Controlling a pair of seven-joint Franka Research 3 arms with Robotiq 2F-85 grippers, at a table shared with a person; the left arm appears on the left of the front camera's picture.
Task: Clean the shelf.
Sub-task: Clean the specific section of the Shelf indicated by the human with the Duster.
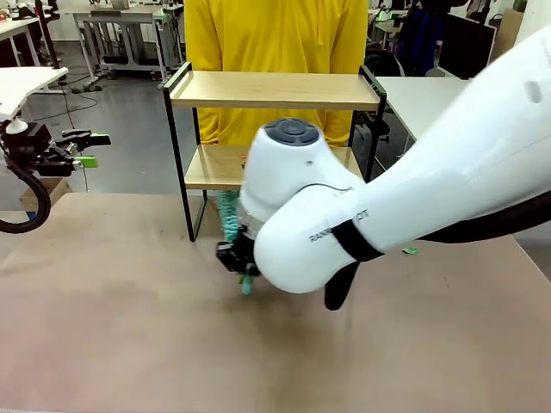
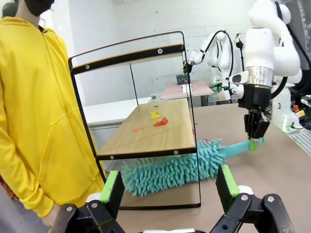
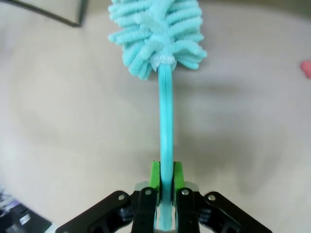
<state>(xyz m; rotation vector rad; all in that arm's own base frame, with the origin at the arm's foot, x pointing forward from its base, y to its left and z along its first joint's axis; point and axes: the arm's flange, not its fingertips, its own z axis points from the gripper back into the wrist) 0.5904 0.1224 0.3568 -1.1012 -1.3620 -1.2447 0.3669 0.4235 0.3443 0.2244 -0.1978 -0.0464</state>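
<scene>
The shelf (image 1: pixel 275 89) stands at the table's far side, in front of a person in a yellow hoodie. Its lower board (image 2: pixel 150 130) carries yellow (image 2: pixel 155 115), red (image 2: pixel 161 122) and orange (image 2: pixel 138 129) scraps. A teal fluffy duster (image 2: pixel 170 171) lies low with its head under that board. My right gripper (image 2: pixel 255 137) is shut on its handle (image 3: pixel 166 141), near the shelf's front leg; the duster head (image 3: pixel 156 34) points away from the fingers. My left gripper (image 2: pixel 167 187) hangs open off the table's left side (image 1: pixel 90 149), facing the shelf's end.
The person (image 2: pixel 34 111) stands close behind the shelf. A small green scrap (image 1: pixel 411 250) lies on the brown tabletop at right, and a pink scrap (image 3: pixel 306 68) lies near the duster. My right arm's white body (image 1: pixel 387 206) blocks the table's middle.
</scene>
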